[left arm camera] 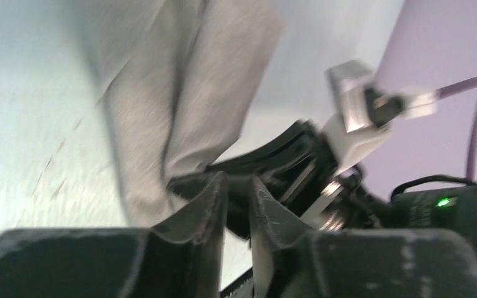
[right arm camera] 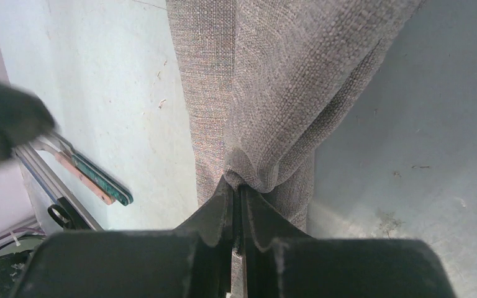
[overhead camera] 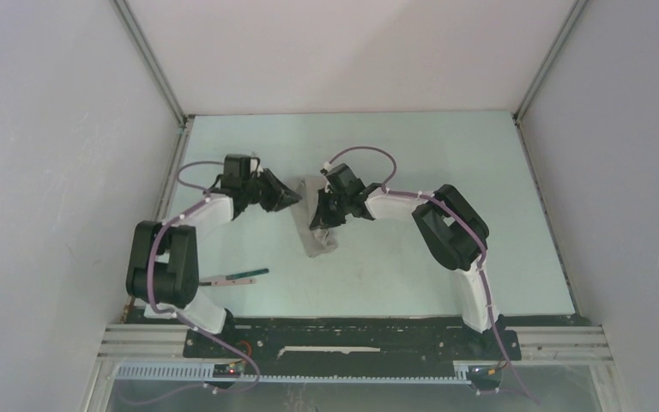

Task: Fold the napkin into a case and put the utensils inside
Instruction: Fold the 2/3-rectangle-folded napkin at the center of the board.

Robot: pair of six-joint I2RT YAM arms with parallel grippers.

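Observation:
The grey napkin [overhead camera: 316,245] lies mid-table as a narrow folded strip, one end bunched and lifted. My right gripper [overhead camera: 322,223] is shut on a pinch of that cloth [right arm camera: 273,81], with its jaws closed tight around the fold [right arm camera: 237,186]. My left gripper [overhead camera: 294,199] is just left of the strip. In the blurred left wrist view its jaws [left arm camera: 237,183] stand a narrow gap apart with nothing between them, and the cloth [left arm camera: 180,93] hangs ahead of them. The utensils, a green-handled piece [overhead camera: 250,274] and a copper-coloured piece [overhead camera: 216,280], lie on the table near the left arm. They also show in the right wrist view [right arm camera: 102,181].
The pale green table [overhead camera: 480,172] is enclosed by white walls on the left, back and right. The left arm's elbow [overhead camera: 163,262] stands beside the utensils. The right arm's elbow [overhead camera: 450,227] is to the right of the napkin. A black base rail [overhead camera: 343,339] runs along the near edge.

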